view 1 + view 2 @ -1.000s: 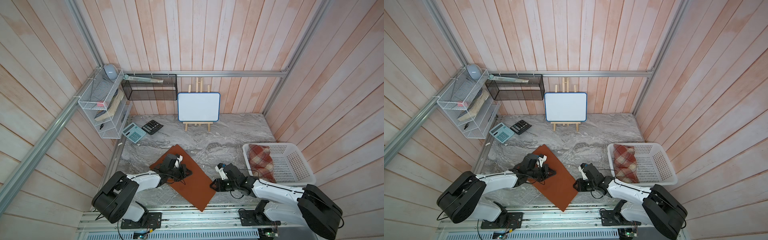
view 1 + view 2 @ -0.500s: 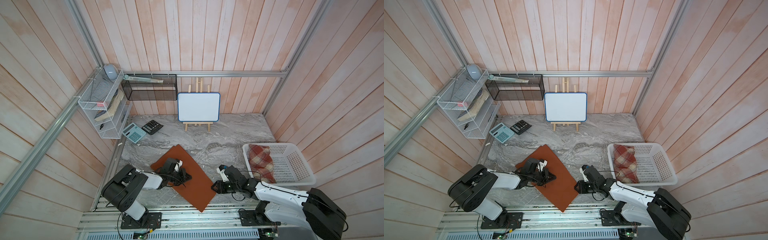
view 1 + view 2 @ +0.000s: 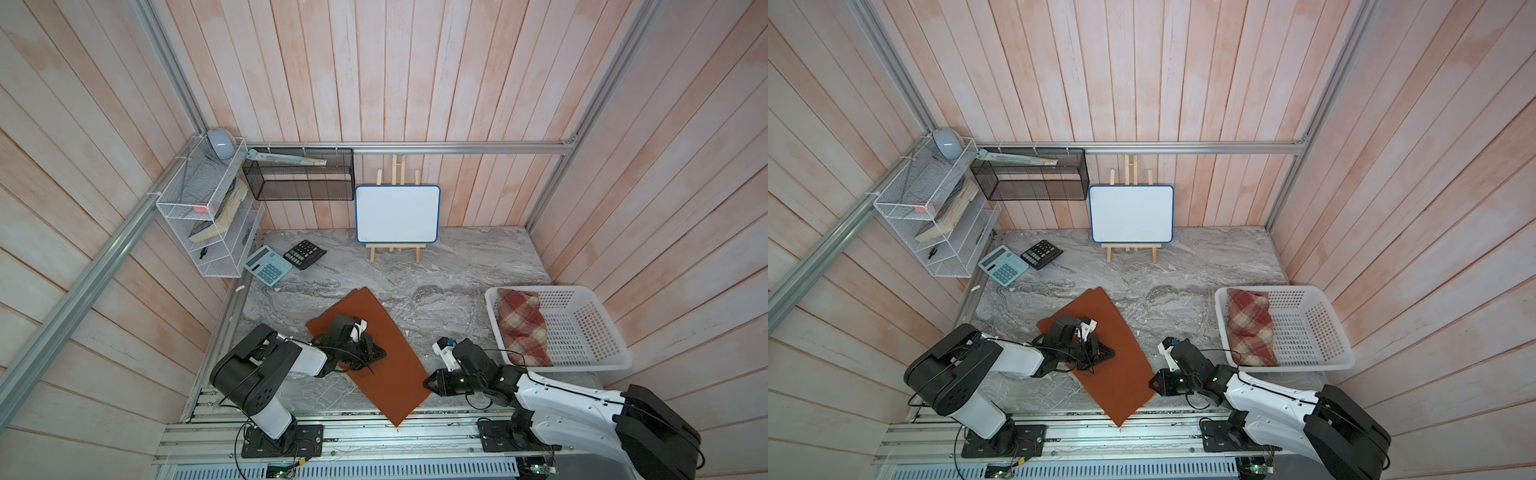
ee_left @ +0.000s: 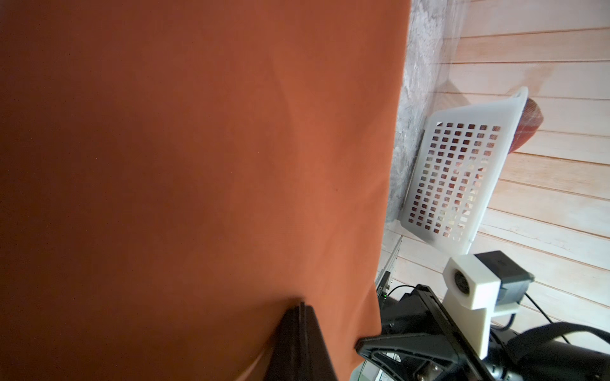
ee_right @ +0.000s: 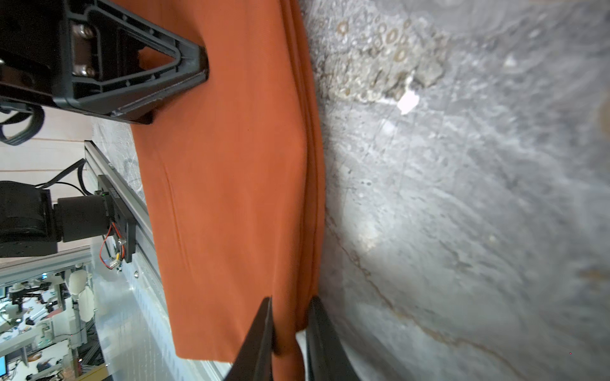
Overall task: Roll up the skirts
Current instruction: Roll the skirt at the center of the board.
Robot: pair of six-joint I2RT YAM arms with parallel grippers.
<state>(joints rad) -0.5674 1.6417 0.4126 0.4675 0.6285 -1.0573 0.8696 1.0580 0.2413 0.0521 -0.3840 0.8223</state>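
Right gripper: jaws nearly together, straddling the long edge of the orange skirt near its front corner. The stacked cloth layers fill the gap, so I read this as a pinch on that edge. Left gripper: jaws fully together, tip pressed down on the middle of the same skirt. Cannot tell whether any cloth is caught between them. The orange skirt lies flat and diagonal on the table, one corner overhanging the front rail. The layered edge suggests it is folded lengthwise, and no roll is started. The plaid skirt sits bundled in the basket off to the right, well apart from both arms. It looks rolled and put away. Judgement: roughly half done. Left to do: turn the pinched end over, roll the orange skirt along its length, probably bin it.
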